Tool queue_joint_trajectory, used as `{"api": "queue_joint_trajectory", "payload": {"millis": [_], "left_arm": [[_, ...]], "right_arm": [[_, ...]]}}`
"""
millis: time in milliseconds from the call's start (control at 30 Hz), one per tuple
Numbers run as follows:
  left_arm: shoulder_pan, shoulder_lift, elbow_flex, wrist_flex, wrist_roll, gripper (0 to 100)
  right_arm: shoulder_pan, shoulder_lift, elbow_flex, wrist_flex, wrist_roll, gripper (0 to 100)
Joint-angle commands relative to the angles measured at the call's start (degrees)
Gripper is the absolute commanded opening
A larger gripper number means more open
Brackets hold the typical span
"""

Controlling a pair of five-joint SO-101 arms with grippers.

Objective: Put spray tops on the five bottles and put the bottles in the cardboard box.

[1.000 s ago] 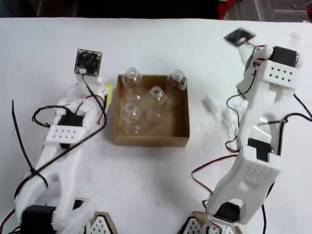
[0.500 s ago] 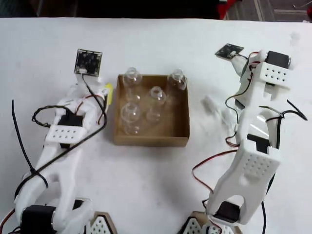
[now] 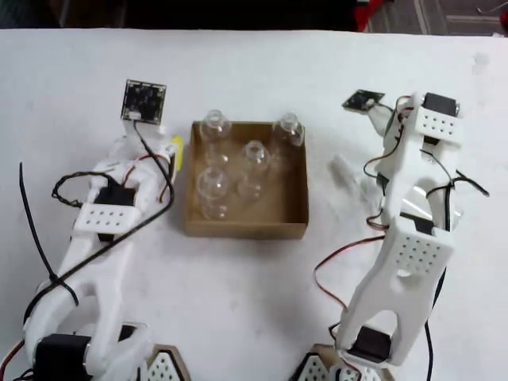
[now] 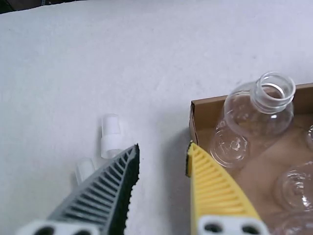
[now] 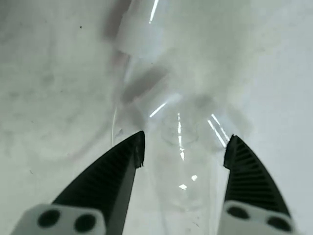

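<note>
- Right gripper point(image 5: 185, 149): claw wide. You have one finger on each side of a clear bottle point(image 5: 182, 128) lying on its side on the white table point(image 3: 262, 71), to the right of the cardboard box point(image 3: 246, 228). Contact with the bottle: cannot tell.
- A white top point(image 5: 139, 35) sits at that bottle's neck end.
- In the box, four bottles stand upright with open necks: far-left bottle point(image 3: 215, 127), far-right bottle point(image 3: 288, 131), centre bottle point(image 3: 254, 156), near-left bottle point(image 3: 213, 184).
- Left gripper point(image 4: 162, 152): claw narrowly parted, holding nothing, just beside the box's left wall.
- A loose spray top point(image 4: 110, 138) lies on the table by your left gripper's grey finger point(image 4: 117, 174).
</note>
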Motion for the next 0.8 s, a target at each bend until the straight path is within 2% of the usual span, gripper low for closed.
{"api": "queue_joint_trajectory", "payload": {"millis": [0,167,433,767], "left_arm": [[0.48,-0.57,-0.26,-1.14,-0.62,15],[0.48,-0.57,-0.26,-1.05,-0.62,15],[0.48,-0.57,-0.26,-1.05,-0.62,15],[0.57,-0.57,-0.26,-1.05,-0.70,15]], "right_arm": [[0.84,0.31,-1.05,-1.19,0.62,24.0],[1.19,1.36,-1.05,-2.77,0.62,23.1],[1.10,1.80,-0.97,-4.62,0.53,4.9],[1.71,-1.27,-1.05,-3.74,-0.18,4.5]]}}
